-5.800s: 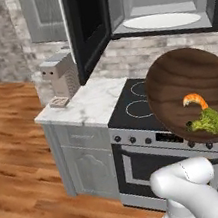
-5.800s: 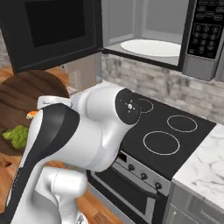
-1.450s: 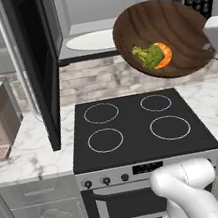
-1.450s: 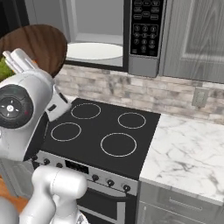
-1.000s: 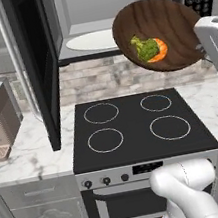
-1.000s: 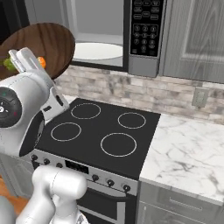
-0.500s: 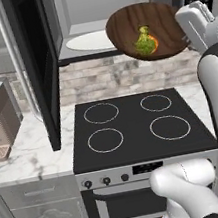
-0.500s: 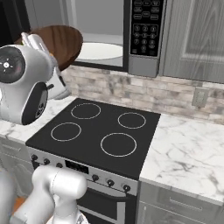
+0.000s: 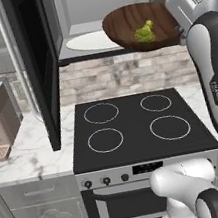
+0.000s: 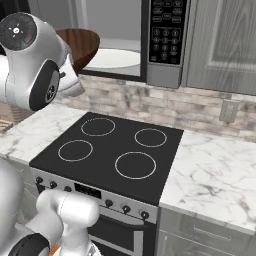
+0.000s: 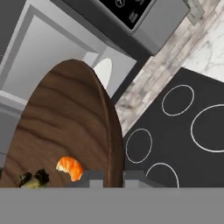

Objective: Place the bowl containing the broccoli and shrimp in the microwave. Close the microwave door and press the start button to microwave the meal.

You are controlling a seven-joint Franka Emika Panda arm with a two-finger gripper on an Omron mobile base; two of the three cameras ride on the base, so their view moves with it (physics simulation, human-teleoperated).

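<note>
The microwave door (image 9: 40, 67) stood swung wide on the left, leaving the opening free. I held the bowl (image 9: 140, 27) tilted towards me at the mouth of the microwave (image 9: 113, 8), just above its white plate (image 9: 86, 43), and the broccoli (image 9: 144, 31) and shrimp (image 11: 70, 168) shifted in it. My tool (image 11: 108, 177) was clenched on the bowl's rim, over the stove (image 9: 139, 126).

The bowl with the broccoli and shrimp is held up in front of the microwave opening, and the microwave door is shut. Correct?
Not quite. The microwave door stands wide open, swung out to the left, as the left base view shows. The rest holds: the gripper holds the bowl with the broccoli and shrimp up at the microwave opening.
</note>
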